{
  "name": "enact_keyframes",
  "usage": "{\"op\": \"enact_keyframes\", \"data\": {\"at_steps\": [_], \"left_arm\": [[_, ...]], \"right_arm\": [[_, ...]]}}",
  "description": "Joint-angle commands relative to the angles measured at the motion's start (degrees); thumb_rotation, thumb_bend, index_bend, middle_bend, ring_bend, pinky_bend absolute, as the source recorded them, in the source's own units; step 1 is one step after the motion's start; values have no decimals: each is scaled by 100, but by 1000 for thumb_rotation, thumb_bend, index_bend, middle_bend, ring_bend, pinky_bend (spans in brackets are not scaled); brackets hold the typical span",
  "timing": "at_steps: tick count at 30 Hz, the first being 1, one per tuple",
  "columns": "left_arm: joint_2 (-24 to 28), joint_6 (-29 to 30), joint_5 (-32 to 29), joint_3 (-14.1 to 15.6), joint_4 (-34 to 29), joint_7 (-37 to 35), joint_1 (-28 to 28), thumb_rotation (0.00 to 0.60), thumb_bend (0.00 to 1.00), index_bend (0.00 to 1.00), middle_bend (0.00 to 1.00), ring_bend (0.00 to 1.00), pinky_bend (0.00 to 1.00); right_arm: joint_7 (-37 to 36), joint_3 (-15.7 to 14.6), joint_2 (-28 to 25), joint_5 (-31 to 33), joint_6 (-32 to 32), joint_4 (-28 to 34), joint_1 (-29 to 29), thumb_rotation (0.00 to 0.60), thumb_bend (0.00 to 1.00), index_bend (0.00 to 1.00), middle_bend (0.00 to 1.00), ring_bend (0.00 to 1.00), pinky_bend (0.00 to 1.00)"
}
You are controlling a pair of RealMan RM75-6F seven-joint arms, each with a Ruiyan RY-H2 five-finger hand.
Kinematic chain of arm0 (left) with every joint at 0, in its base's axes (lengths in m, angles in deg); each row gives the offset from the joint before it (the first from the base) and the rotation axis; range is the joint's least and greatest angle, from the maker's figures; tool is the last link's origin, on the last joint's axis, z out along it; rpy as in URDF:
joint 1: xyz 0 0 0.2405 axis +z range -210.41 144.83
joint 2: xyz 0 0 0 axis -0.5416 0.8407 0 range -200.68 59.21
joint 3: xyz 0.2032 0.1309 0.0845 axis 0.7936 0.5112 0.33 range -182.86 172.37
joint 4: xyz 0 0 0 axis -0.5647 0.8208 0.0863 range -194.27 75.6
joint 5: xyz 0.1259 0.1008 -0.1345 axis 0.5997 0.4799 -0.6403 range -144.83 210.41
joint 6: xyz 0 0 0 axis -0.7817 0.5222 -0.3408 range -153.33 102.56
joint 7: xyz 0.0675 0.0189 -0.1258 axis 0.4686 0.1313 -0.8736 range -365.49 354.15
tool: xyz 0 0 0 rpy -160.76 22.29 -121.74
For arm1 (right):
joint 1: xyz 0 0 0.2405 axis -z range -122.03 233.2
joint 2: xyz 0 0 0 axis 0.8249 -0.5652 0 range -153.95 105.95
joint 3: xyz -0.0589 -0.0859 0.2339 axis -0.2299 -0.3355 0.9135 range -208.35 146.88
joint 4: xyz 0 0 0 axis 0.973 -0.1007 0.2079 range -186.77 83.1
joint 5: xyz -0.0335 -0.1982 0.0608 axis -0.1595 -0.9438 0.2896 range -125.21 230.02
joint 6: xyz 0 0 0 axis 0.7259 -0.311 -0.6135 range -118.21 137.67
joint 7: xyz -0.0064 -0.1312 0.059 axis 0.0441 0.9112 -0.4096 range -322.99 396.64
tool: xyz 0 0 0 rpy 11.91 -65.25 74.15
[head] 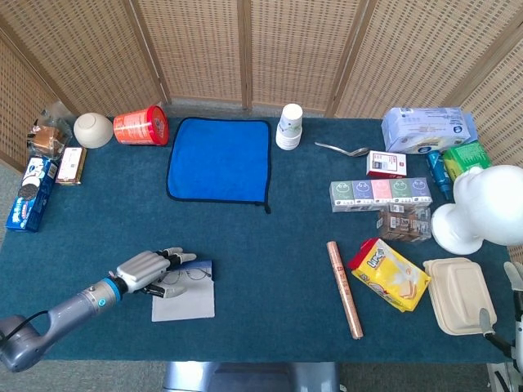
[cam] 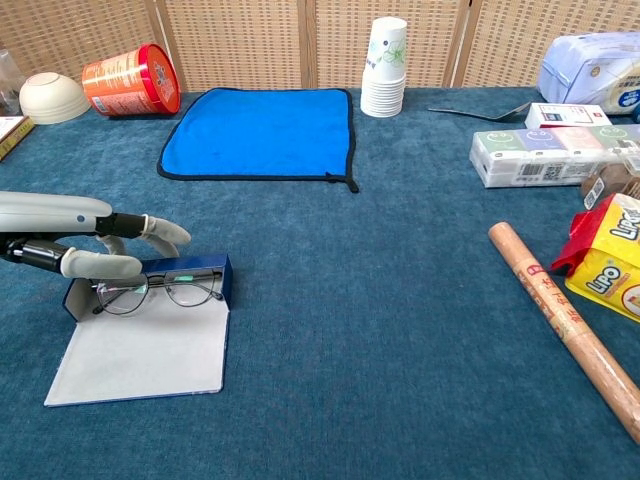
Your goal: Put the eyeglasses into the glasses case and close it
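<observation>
At the far left, the left hand (cam: 95, 245) nudges the back edge of the open glasses case (cam: 150, 335), fingers spread and loosely extended, gripping nothing; it looks poised to work the case shut. The eyeglasses (cam: 160, 291) already lie folded in the blue tray (cam: 222, 277), just under the fingertips (cam: 168, 233), while the pale lid flap (cam: 140, 355) lies flat toward the table's near edge. Far right, the right hand (head: 515, 314) barely shows at the frame edge; I cannot tell its pose.
</observation>
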Motion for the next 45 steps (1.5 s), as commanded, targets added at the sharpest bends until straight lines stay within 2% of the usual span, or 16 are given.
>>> {"op": "enact_keyframes", "data": {"at_steps": [1,13,34,45], "left_arm": [[-44,-51,-24,-18,-19,35,-21,82,237,24,134,44,214],[-111,-43,13,-29,-202,132,-9,79,236,22,134,41,213],[-7,380,182,218,-572,415,378,82,236,21,134,39,210],[-85,1041,181,326,-741,1210,913,79,236,21,132,36,190]], "right_arm": [[-25,-2,5,9,-7,-21,11,600,408,0,64,92,284],[-146,20,35,16,-1,-132,3,600,410,0,64,92,284],[-290,13,42,-107,-19,-251,-51,600,410,0,64,92,284],[-515,5,64,-160,-66,-424,-59,600,410,0,64,92,283]]}}
